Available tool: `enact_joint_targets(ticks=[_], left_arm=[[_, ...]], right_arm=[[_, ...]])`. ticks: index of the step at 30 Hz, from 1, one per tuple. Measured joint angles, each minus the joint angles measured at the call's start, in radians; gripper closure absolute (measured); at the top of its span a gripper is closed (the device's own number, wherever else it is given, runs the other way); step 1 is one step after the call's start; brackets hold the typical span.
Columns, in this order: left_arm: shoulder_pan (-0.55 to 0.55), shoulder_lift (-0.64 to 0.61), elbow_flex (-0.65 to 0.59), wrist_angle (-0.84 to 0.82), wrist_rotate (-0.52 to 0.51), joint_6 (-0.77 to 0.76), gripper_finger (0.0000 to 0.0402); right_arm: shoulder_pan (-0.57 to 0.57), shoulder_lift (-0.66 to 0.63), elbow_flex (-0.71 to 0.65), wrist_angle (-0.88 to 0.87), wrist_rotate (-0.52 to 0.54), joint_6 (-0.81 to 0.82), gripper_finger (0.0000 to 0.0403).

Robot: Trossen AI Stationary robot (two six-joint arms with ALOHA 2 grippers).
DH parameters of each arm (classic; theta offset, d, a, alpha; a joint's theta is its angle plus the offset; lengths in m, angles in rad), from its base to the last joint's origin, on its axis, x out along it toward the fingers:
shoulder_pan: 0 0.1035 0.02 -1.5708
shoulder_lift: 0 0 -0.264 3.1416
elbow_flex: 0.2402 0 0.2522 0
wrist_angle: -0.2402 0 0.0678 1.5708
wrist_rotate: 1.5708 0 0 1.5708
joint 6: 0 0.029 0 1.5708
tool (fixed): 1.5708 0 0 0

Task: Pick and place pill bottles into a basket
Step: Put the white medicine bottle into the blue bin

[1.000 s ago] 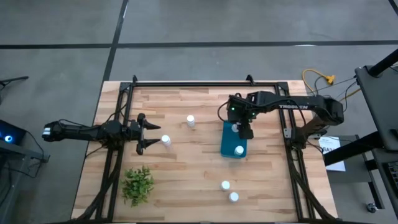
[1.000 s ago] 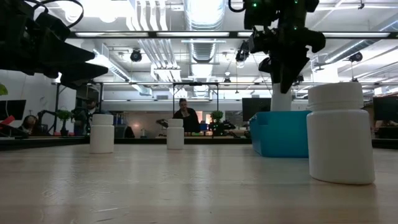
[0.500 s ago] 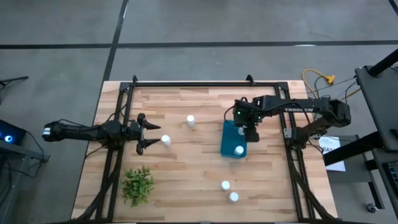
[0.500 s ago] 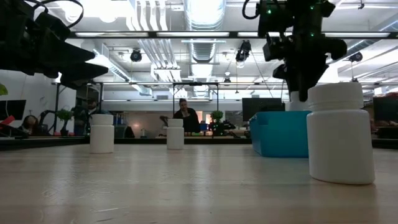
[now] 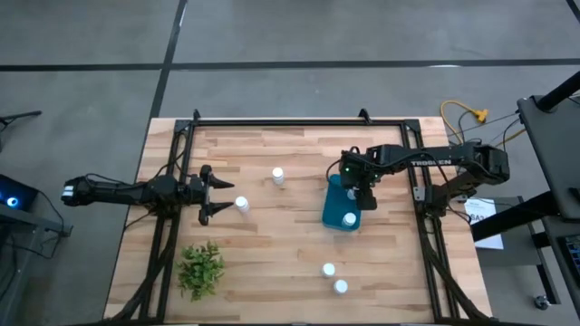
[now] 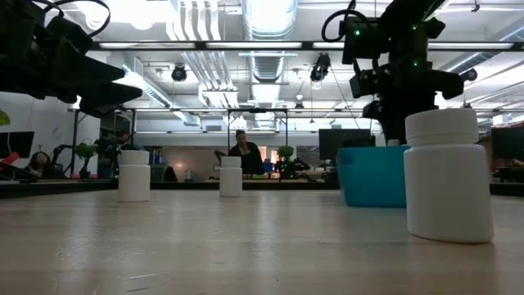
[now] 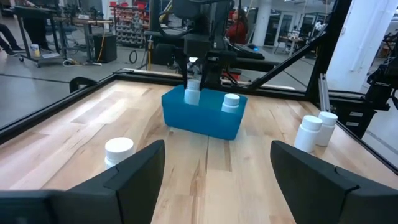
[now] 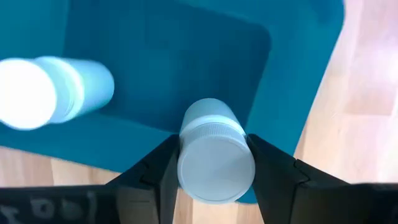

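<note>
A white pill bottle [image 8: 214, 158] is clamped between the two fingers of the right tool [image 5: 361, 192], cap toward the wrist camera, so that it can be carried upright and released without tipping. Directly beneath the tool lies the teal basket [image 8: 186, 74] — the bottle is held over its inner end, which looks free, probably to be let down there. Another bottle [image 8: 53, 93] is already standing in the basket, a little aside from the held one. Farther out on the bench [image 5: 272, 244], two bottles [image 5: 333, 278] stand close together well apart from the tool, and one bottle [image 5: 277, 176] stands beyond the basket. Much farther off, the left tool [image 5: 214, 194] is kept wide open and empty, with a bottle [image 5: 241, 204] just beside its fingertips — apparently made ready for a later grasp.
</note>
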Motion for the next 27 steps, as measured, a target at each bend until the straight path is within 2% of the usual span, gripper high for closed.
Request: enact_joint_targets(ticks=[27], left_arm=[[0.001,0.001,0.0,0.0,0.0,0.0,0.0127]], right_arm=[[0.0,0.002,-0.014,0.014,0.048,0.013,0.0255]])
